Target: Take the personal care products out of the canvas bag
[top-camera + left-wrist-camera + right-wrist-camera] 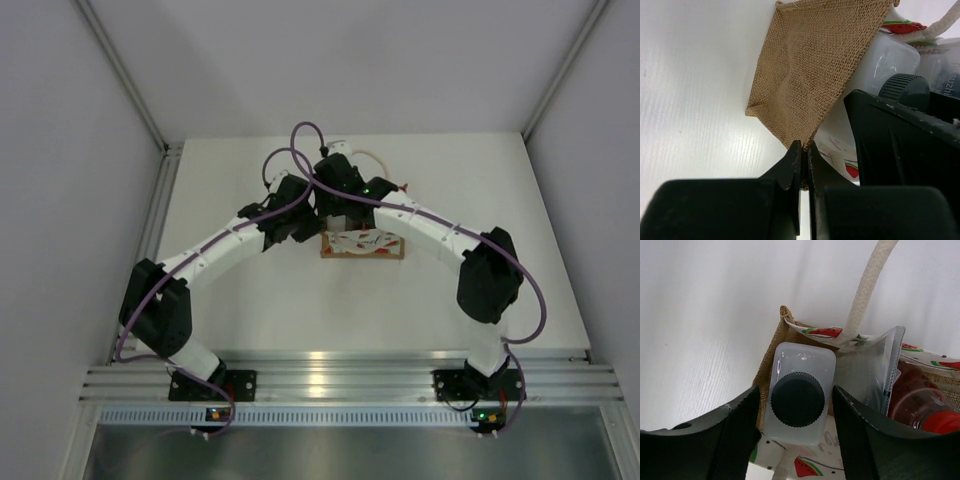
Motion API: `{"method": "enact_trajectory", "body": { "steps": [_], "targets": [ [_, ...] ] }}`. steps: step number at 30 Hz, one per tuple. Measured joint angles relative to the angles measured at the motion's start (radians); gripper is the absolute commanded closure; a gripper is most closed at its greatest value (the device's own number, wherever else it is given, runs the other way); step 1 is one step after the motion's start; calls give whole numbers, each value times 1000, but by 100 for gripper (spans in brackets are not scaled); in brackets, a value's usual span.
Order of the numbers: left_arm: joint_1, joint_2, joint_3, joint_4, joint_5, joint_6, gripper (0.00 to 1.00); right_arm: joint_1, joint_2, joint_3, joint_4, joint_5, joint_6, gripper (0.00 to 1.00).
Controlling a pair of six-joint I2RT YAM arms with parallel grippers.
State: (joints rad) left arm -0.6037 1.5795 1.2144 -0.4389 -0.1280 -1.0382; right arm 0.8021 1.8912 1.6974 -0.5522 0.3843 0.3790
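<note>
white bottle (801, 365) with dark grey cap (798, 399) stands upright inside the canvas bag (362, 245), at the end the left gripper (803, 147) holds. red bottle (920, 400) is at the bag's other end, also inside. between them we see a translucent pale item (872, 372), too unclear to name. the bag sits about mid-table (450, 180), well apart from every edge, with its white panel with red print showing toward the near edge. a white rope handle (866, 290) runs off from the red-trimmed rim. right gripper (796, 390) is down at the bag mouth with its jaws astride the white bottle, one finger on each side, very close to its walls. we cannot tell whether they clamp it or only bracket it. left gripper is clenched on the bag, its fingers (787, 170) pinched together on the edge of the tan burlap side wall, and that wall spreads away from the pinch over the white tabletop. both arms arch in from the near edge and meet over the bag
</note>
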Motion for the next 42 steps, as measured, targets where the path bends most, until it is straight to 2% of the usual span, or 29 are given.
{"method": "enact_trajectory", "body": {
  "steps": [16, 17, 18, 21, 23, 24, 25, 42],
  "targets": [
    [4, -1, -5, 11, 6, -11, 100, -13, 103, 20, -1, 19, 11, 47],
    [4, -1, -6, 9, 6, -11, 100, -13, 112, 21, -2, 20, 11, 53],
    [4, -1, -8, 10, 7, -11, 100, -14, 122, 26, -3, 22, 14, 68],
    [4, -2, -9, 15, 7, -11, 100, -17, 130, 38, -7, 26, 21, 88],
    [4, -3, -12, 18, 7, -11, 100, -17, 130, 39, -9, 26, 25, 90],
    [4, -3, -13, 19, 7, -11, 100, -17, 130, 40, -10, 25, 25, 98],
    [4, -4, -13, 21, 7, -11, 100, -17, 130, 40, -10, 25, 25, 100],
    [4, -12, -29, 29, 4, -35, 100, -18, 74, 59, -64, 3, -2, 100]
  ]
}}
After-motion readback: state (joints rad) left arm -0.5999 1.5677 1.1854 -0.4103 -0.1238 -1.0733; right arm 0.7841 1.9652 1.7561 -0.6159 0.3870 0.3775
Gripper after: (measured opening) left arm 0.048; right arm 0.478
